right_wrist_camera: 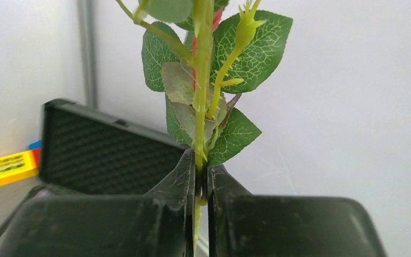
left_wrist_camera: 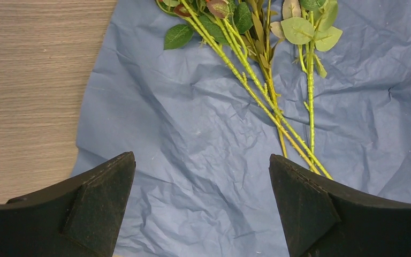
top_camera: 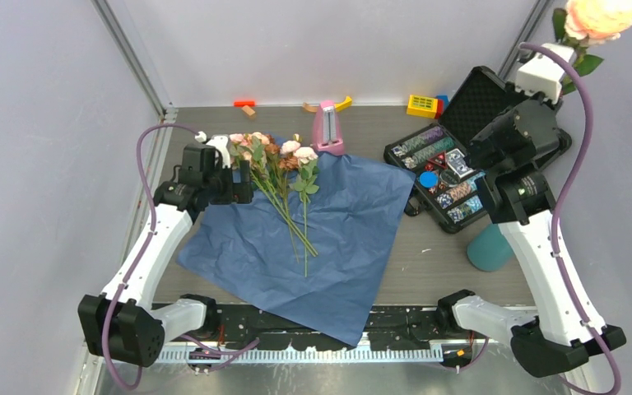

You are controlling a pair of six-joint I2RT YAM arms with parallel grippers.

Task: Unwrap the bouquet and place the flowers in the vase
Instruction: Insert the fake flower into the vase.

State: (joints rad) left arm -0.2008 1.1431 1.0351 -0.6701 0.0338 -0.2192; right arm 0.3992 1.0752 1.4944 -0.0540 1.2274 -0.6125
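The teal vase [top_camera: 490, 247], at four o'clock on the worktop [top_camera: 428, 267], is half hidden behind the right arm [top_camera: 547, 259]. That arm reaches high toward one o'clock, its right pincer [right_wrist_camera: 202, 179] clenched on one rose stem [right_wrist_camera: 202, 107]; the frame edge clips the bloom. The left pincer [left_wrist_camera: 200, 159] hangs released over the blue paper [left_wrist_camera: 192, 134], with the other flowers [left_wrist_camera: 257, 80] at its two o'clock.

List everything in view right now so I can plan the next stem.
paper wrap: one, blue, spread flat mid-table
flowers: several stems, pink and peach, lying on the paper
held rose: one, peach, raised far right
vase: one, teal, right side by the right arm
metronome-shaped object: one, pink, behind the paper
case: one, black, open, back right
toy block: one, yellow, back edge
left fingers: two, black, open above the paper
right fingers: two, black, shut on the held rose's stem
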